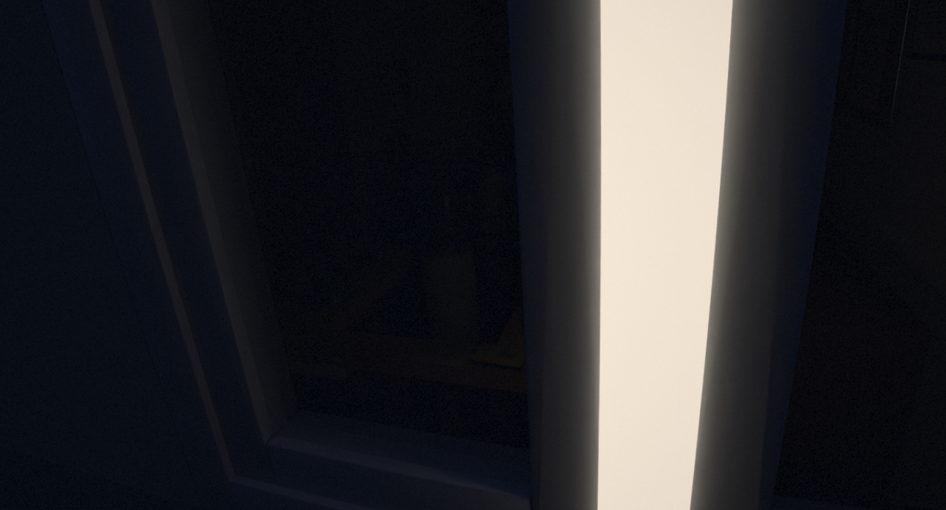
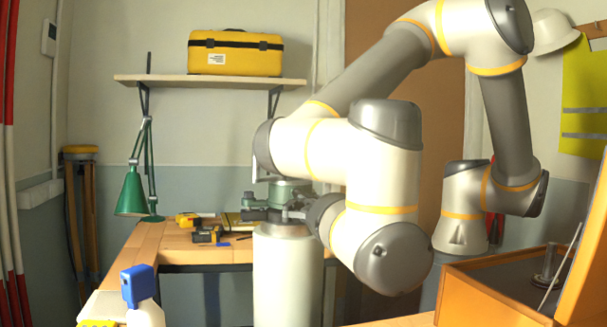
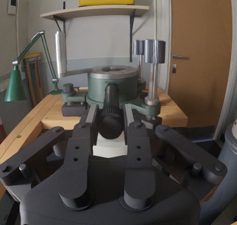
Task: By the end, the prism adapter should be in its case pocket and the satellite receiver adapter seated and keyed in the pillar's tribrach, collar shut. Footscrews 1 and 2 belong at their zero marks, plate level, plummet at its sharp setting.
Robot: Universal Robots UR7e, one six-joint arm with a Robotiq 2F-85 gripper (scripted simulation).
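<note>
The green tribrach [image 3: 112, 86] sits on top of the white pillar [image 2: 287, 275], and its black plummet eyepiece [image 3: 110, 119] sticks out toward me with a knurled ring. The tribrach's top socket [image 3: 112, 69] is empty, with a silver collar lever [image 3: 60, 54] standing up at its left. Two tall knurled footscrews [image 3: 153, 58] rise at the right, and a low one [image 3: 68, 88] sits at the left. A metal adapter [image 2: 549, 265] stands in the orange case at the right. My gripper [image 3: 109, 112] straddles the plummet eyepiece and is standing still, open, not gripping it.
Behind the pillar stands a wooden bench [image 2: 189, 241] with small tools, a green lamp [image 2: 133, 194] and a shelf with a yellow case [image 2: 235, 52]. A brown door [image 3: 199, 58] is to the right. The orange case [image 2: 517, 284] lies near right. The side camera is almost dark.
</note>
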